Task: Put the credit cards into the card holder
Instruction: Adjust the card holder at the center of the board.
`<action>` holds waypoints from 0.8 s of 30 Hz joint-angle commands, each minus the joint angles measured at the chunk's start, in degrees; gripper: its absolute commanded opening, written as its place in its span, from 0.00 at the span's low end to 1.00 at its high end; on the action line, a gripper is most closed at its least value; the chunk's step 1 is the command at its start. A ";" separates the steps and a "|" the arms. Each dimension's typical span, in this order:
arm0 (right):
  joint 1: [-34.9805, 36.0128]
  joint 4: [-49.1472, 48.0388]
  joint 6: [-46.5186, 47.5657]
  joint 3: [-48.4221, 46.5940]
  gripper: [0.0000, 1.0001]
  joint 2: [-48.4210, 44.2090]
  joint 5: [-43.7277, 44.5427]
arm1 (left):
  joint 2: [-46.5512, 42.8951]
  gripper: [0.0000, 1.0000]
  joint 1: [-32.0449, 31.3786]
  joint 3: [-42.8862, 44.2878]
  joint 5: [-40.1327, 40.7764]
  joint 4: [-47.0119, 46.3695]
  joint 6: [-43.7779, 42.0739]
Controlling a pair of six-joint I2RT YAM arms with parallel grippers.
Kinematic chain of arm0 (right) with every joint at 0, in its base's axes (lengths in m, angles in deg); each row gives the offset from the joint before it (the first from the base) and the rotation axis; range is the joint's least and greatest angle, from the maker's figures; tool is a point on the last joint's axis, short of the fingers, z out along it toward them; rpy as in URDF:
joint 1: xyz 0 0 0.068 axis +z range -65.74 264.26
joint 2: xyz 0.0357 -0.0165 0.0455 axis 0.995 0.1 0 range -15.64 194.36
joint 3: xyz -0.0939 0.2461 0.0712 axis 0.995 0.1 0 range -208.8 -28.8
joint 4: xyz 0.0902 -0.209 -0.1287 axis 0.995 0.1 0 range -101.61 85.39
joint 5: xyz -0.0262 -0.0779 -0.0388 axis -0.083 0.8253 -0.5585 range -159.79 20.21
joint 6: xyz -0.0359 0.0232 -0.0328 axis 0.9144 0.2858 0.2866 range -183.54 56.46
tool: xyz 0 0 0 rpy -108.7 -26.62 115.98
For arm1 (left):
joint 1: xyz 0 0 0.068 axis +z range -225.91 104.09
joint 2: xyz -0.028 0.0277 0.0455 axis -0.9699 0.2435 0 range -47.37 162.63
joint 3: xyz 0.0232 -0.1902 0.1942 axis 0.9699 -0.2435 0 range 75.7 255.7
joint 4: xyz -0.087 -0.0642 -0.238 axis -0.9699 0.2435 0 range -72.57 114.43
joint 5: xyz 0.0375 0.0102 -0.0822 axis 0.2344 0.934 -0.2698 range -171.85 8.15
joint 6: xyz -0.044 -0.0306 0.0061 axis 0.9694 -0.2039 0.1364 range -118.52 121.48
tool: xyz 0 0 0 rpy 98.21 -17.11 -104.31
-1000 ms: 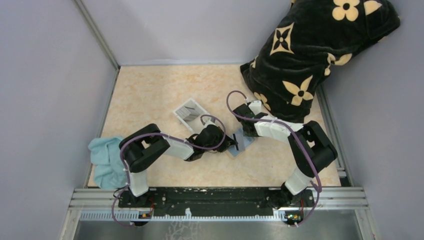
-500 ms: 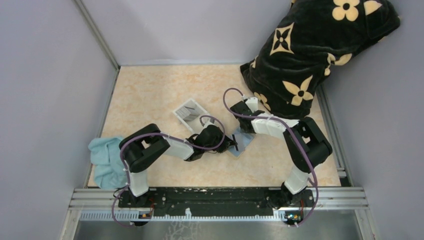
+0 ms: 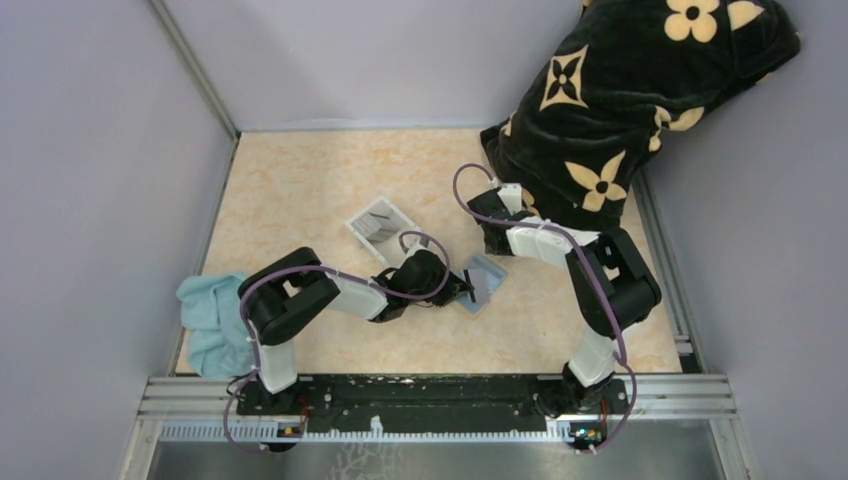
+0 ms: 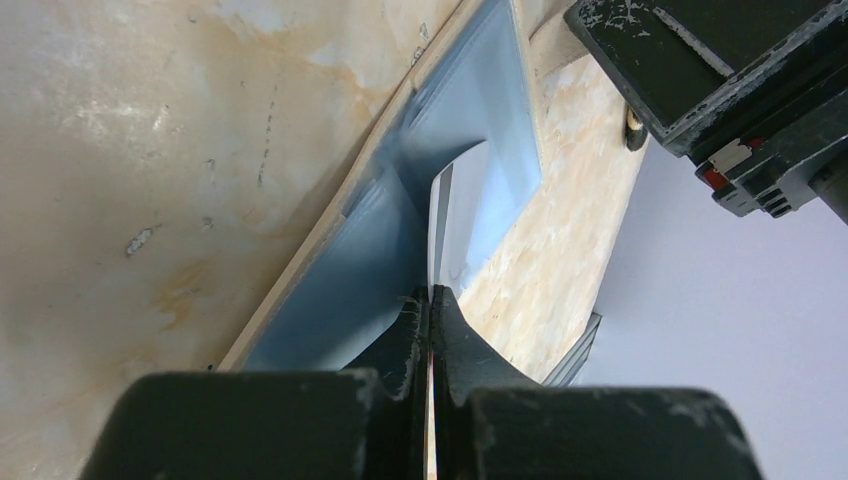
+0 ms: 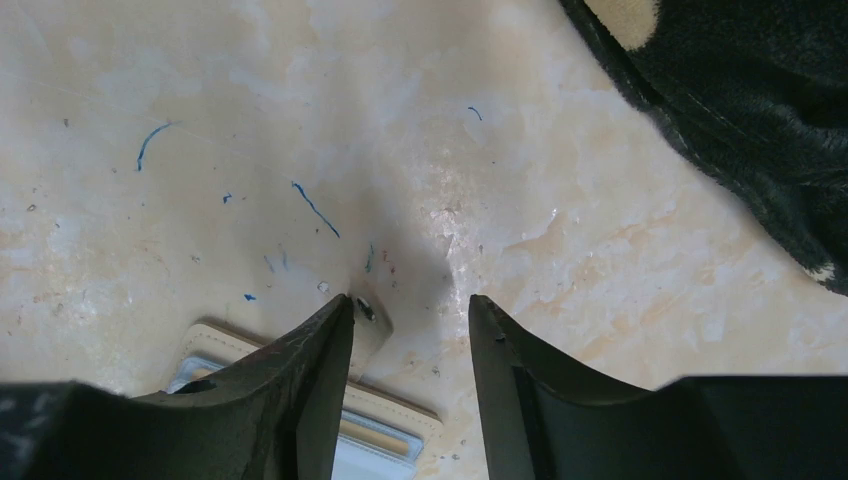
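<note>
Here the left hand (image 4: 430, 300) is clenched on a silvery credit card (image 4: 452, 225), held edge-on, its far end at the blue-grey pocket of the card holder (image 4: 490, 110) lying open on the surface (image 5: 250, 120) straight ahead. The right hand (image 5: 410, 318), released and empty, hovers just past the holder's snap tab (image 5: 372, 335).

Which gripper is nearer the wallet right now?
Left. The left gripper is at the wallet, pinching a card that reaches into its blue lining; the right gripper hangs open just past its far edge.
</note>
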 commanded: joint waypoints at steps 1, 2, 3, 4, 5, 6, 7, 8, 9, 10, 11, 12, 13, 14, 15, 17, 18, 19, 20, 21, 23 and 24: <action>-1.08 -2.02 1.27 -1.42 0.44 -0.26 -3.03 | 1.82 0.00 0.66 -0.53 0.69 8.19 -2.02; -1.12 -2.25 1.24 -1.02 0.42 -0.23 -3.82 | 1.71 0.00 0.77 -0.49 0.64 8.25 -2.09; -1.12 -2.41 1.16 -0.57 0.38 -0.31 -4.65 | 1.74 0.00 0.82 -0.46 0.58 8.40 -2.18; -1.12 -2.77 1.07 -0.03 0.31 -0.51 -5.73 | 1.70 0.00 0.87 -0.42 0.57 8.45 -2.31; -1.20 -3.13 0.80 0.63 0.24 -0.89 -6.97 | 1.60 0.00 0.99 -0.42 0.53 8.53 -2.41; -1.21 -3.64 0.50 1.47 0.21 -1.38 -8.11 | 1.46 0.00 1.13 -0.35 0.46 8.54 -2.52; -1.21 -4.18 0.19 2.24 0.20 -1.84 -9.33 | 1.37 0.00 1.29 -0.36 0.41 8.59 -2.79; -1.25 -4.61 -0.03 2.94 0.19 -2.21 -10.29 | 1.18 0.00 1.39 -0.25 0.40 8.75 -3.07; -1.29 -4.84 -0.28 3.39 0.17 -2.43 -11.00 | 1.06 0.00 1.51 -0.16 0.47 9.11 -3.35; -1.30 -4.93 -0.49 3.77 0.15 -2.57 -11.27 | 0.76 0.00 1.60 -0.10 0.46 9.34 -3.64; -1.30 -4.90 -0.48 4.05 0.12 -2.68 -11.63 | 0.51 0.00 1.75 -0.05 0.56 9.58 -3.95; -1.30 -4.82 -0.40 4.18 0.09 -2.80 -11.91 | 0.24 0.00 1.98 -0.01 0.63 9.99 -4.26; -1.30 -4.80 -0.54 4.41 0.06 -3.10 -11.96 | -0.04 0.00 2.17 -0.03 0.64 10.23 -4.56; -1.30 -4.91 -0.61 4.72 0.03 -3.67 -12.03 | -0.28 0.00 2.28 0.06 0.65 10.54 -4.87; -1.30 -5.12 -0.75 5.18 0.00 -3.79 -12.08 | -0.54 0.00 2.51 0.13 0.53 10.86 -5.20; -1.30 -5.24 -1.00 5.91 0.00 -6.77 -12.13 | -1.01 0.00 3.04 0.39 0.69 11.84 -5.92; -1.30 -5.00 -1.14 6.16 0.00 -7.59 -12.12 | -1.31 0.00 3.33 0.58 0.83 12.67 -6.31; -1.30 -4.83 -1.40 6.66 0.00 -8.63 -11.91 | -1.60 0.00 3.61 0.53 0.98 13.05 -6.56; -1.30 -4.60 -1.68 7.09 0.00 -9.62 -11.76 | -1.78 0.00 3.94 0.63 0.96 13.30 -6.85; -1.30 -4.42 -1.99 7.64 0.00 -10.78 -11.77 | -2.06 0.00 4.23 0.68 1.00 13.63 -7.25; -1.30 -3.81 -2.76 8.55 0.00 -12.96 -11.37 | -2.51 0.00 4.69 1.08 1.26 14.78 -7.92; -1.30 -3.35 -3.29 9.04 0.00 -14.09 -11.15 | -2.94 0.00 4.87 1.25 1.55 15.32 -8.25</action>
